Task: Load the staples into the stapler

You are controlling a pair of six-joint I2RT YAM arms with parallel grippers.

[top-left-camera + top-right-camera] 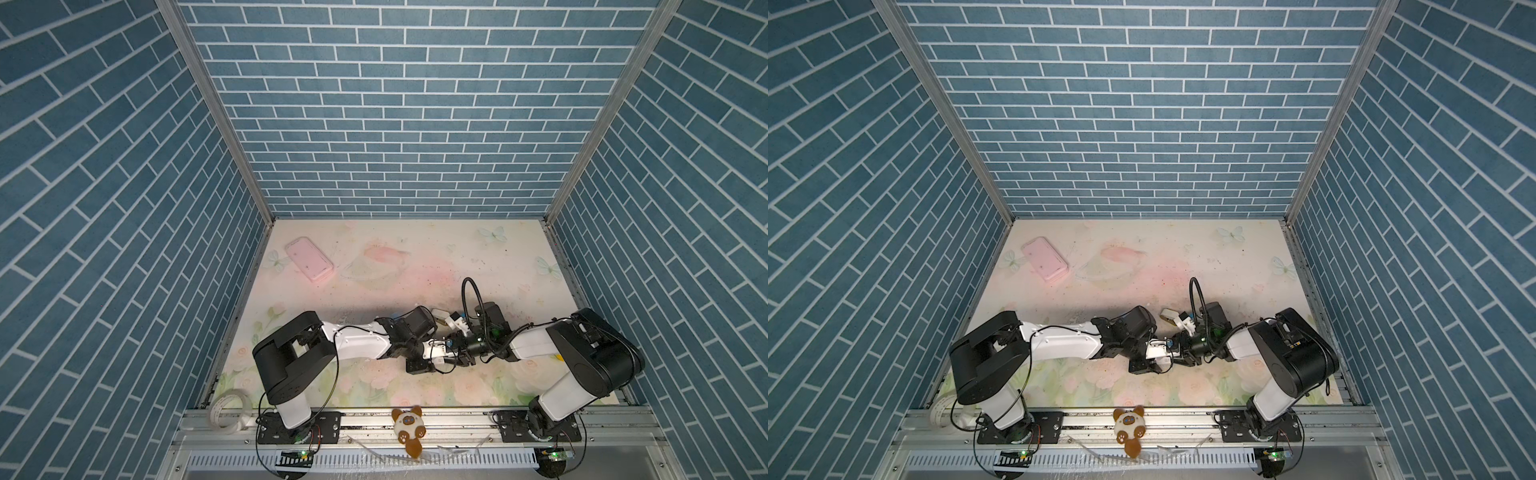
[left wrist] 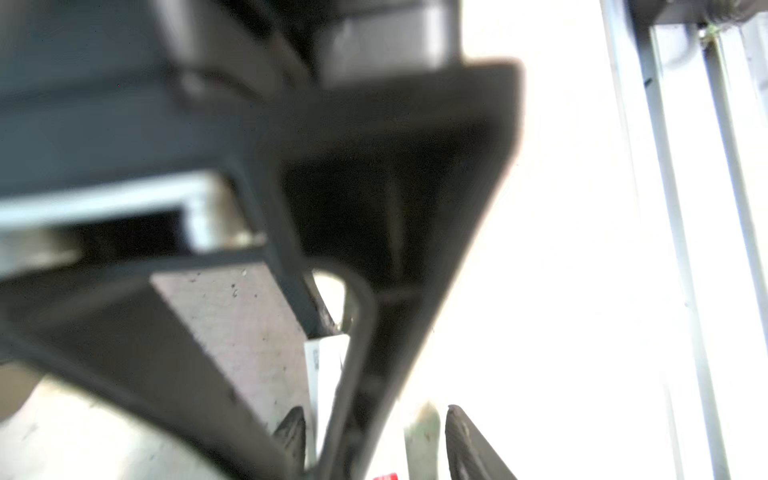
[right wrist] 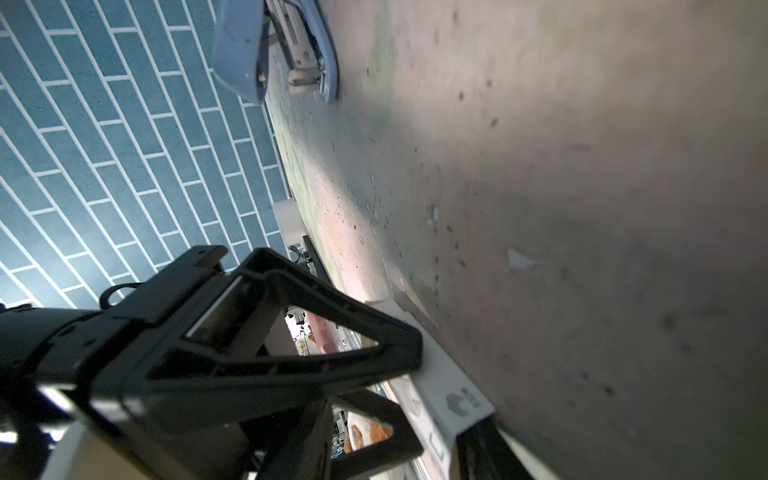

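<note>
Both arms fold low over the tabletop (image 1: 415,266) and meet about the middle of its width, nearer the front edge than the back. The left arm (image 1: 357,343) rises from its base at the front left corner, bends at the elbow and runs its white forearm level toward the right, with the wrist turned toward the front edge. The right arm (image 1: 536,345) comes from the front right corner and reaches its forearm leftward, with the wrist low and rolled onto its side. In the left wrist view, which is blurred, the left gripper (image 2: 374,434) has its fingertips (image 2: 291,432) well apart. One of them is just beside a white card box (image 3: 461,399) that carries a red mark (image 2: 384,476), and the other has bright tabletop next to it. In the right wrist view the right gripper (image 3: 415,399) holds its two black fingers apart on either side of that box, one tip against its edge. Whether they clamp the box cannot be told. The box lies down at the tabletop between the two grippers, and the staples themselves cannot be made out. The stapler (image 3: 241,54), blue-grey, lies on the tabletop well apart from the grippers, with its cover raised off the metal channel.
</note>
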